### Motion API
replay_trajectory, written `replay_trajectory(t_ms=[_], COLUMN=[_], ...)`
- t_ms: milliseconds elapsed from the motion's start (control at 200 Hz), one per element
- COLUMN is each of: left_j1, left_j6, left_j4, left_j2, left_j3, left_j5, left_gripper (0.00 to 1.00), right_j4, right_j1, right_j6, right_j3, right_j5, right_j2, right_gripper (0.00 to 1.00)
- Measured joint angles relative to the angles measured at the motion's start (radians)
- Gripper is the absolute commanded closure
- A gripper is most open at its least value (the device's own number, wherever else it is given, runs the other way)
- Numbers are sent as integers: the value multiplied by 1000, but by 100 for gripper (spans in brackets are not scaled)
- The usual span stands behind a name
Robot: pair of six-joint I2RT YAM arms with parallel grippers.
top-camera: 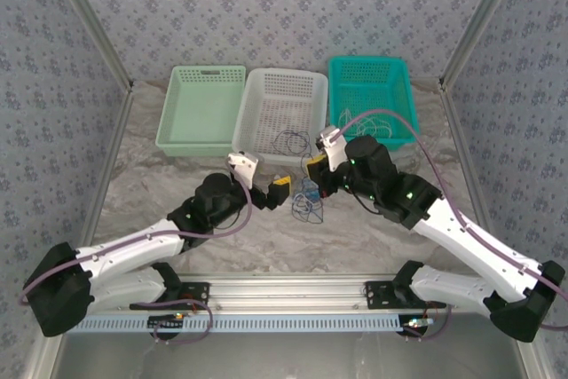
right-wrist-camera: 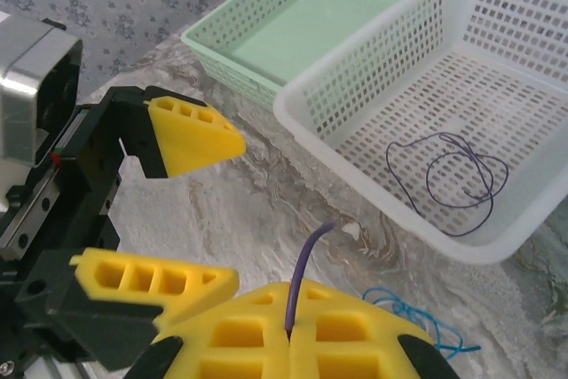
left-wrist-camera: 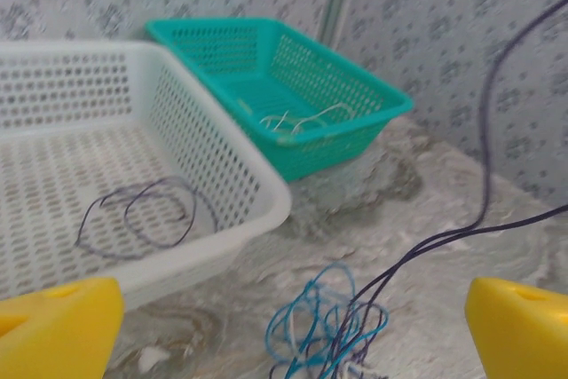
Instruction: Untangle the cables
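Observation:
On the marble table between the two grippers lies a tangle of blue and dark purple cables (top-camera: 308, 204), which the left wrist view shows close up as the tangle (left-wrist-camera: 333, 326). My left gripper (top-camera: 271, 191) is open, its yellow fingers (left-wrist-camera: 53, 330) wide apart on either side of the tangle and not touching it. My right gripper (right-wrist-camera: 291, 330) is shut on a dark purple cable (right-wrist-camera: 302, 272), whose end sticks out between the pads. That cable (left-wrist-camera: 484, 175) rises slack from the tangle. Another purple cable (right-wrist-camera: 453, 179) lies in the white basket (top-camera: 257, 122). A whitish cable (left-wrist-camera: 297, 119) lies in the teal basket (top-camera: 404, 104).
Three baskets stand in a row at the back: a light green one (top-camera: 173, 117) with nothing in it, the white one in the middle, the teal one on the right. The white basket's front rim (left-wrist-camera: 222, 228) is close to the tangle. Patterned walls enclose the table.

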Motion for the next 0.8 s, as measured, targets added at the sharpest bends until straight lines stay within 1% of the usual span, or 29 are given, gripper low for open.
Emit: replay_trajectory(t_ms=[210, 490, 705, 800], left_j1=[0, 0, 0, 0], left_j6=[2, 2, 6, 6], left_j4=[52, 83, 97, 96], left_j2=[11, 76, 121, 151], left_j3=[0, 40, 84, 98], left_j5=[51, 93, 110, 110], left_gripper=[1, 2, 5, 8], right_j4=[-2, 0, 0, 0], right_j1=[22, 37, 46, 50], right_j6=[-3, -3, -3, -3], right_j3=[5, 5, 5, 6], right_j5=[0, -1, 4, 3], right_j2=[29, 30, 29, 30], right_gripper=[100, 100, 100, 100])
